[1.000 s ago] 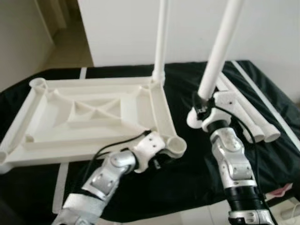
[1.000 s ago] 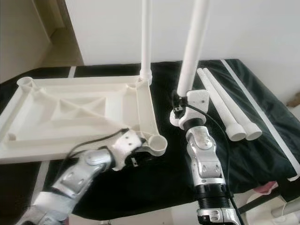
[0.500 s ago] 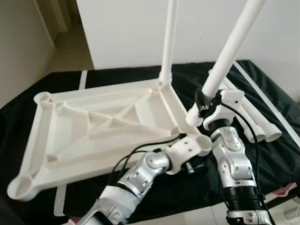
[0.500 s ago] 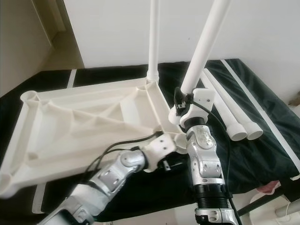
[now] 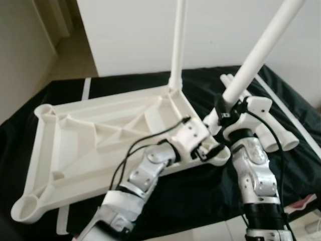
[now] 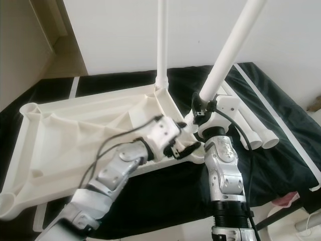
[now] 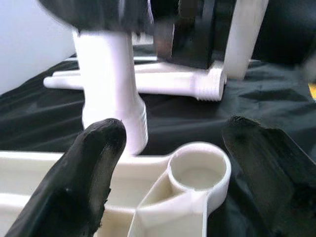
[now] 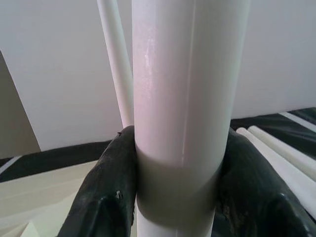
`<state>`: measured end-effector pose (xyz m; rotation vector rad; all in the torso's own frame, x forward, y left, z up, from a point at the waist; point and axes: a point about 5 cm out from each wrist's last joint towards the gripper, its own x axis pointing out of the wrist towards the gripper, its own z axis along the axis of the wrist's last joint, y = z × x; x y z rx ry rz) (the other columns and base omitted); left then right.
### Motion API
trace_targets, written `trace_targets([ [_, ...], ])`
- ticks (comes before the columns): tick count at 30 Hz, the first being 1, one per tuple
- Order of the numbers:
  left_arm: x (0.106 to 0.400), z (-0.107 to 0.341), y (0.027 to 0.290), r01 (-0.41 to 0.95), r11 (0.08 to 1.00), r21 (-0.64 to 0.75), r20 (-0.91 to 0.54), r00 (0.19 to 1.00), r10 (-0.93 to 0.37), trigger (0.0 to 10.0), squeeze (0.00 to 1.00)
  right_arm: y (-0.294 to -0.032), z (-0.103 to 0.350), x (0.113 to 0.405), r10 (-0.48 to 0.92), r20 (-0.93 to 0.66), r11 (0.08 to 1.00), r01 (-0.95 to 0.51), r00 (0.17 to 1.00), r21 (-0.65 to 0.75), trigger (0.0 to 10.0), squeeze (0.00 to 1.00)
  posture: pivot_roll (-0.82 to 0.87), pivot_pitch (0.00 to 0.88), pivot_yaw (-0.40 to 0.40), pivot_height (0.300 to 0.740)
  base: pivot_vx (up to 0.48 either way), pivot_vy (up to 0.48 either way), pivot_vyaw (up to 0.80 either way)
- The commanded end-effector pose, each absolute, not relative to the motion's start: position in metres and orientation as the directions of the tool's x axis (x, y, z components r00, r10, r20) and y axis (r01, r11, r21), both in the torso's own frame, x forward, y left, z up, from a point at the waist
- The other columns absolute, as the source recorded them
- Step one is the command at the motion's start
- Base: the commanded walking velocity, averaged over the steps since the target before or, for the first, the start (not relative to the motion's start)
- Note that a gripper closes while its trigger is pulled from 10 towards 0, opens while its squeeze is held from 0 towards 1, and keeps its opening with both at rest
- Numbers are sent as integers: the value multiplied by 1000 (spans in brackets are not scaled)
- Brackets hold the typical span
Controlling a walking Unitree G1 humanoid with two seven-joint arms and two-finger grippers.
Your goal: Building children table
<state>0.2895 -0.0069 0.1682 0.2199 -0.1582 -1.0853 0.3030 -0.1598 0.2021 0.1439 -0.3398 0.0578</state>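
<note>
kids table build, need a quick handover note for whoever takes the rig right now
Right gripper: shut on a white table leg, held tilted, its lower end close beside the near right corner socket.
Left gripper: open, fingers raised above that empty socket, at the upturned tabletop on the black cloth.
Done: one fitted leg stands upright at the far right corner.
Left: seat the held leg, then fit the two spare legs lying on the right.

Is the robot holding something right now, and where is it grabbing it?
The right end effector grips a white table leg near its lower end. The left end effector is open above the tabletop's corner socket.
</note>
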Motion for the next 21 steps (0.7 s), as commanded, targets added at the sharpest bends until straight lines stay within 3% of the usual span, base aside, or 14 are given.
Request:
trace_targets([
  [1,285,165,-5,868,425,258,5,439,-899,10000,0,-163,205,301,26,342,989,-74,939,127,10000,0,-47,0,-15,740,0,0,0],
  [6,279,135,-6,877,344,336,-142,408,-902,10000,0,-162,207,303,49,347,990,-93,937,109,10000,0,-42,0,-24,740,0,0,0],
  [11,284,128,-6,868,358,344,-198,440,-876,10000,0,-161,209,304,66,349,990,-105,935,97,10000,0,-41,0,-24,740,0,0,0],
  [17,307,118,2,788,440,430,-276,579,-767,10000,0,-159,209,306,79,351,989,-118,933,93,10000,0,-40,0,-25,740,0,0,0],
  [19,322,121,9,699,537,472,-251,690,-678,10000,0,-157,210,305,80,351,988,-120,933,93,10000,0,-47,0,-21,740,0,0,0],
  [20,322,121,9,699,537,472,-251,690,-678,10000,0,-157,210,305,80,351,988,-120,933,93,10000,0,-47,0,-21,740,0,0,0],
  [21,329,124,13,640,588,494,-227,748,-624,10000,0,-157,209,305,81,351,988,-121,933,93,10000,0,-49,0,-20,740,0,0,0],
])
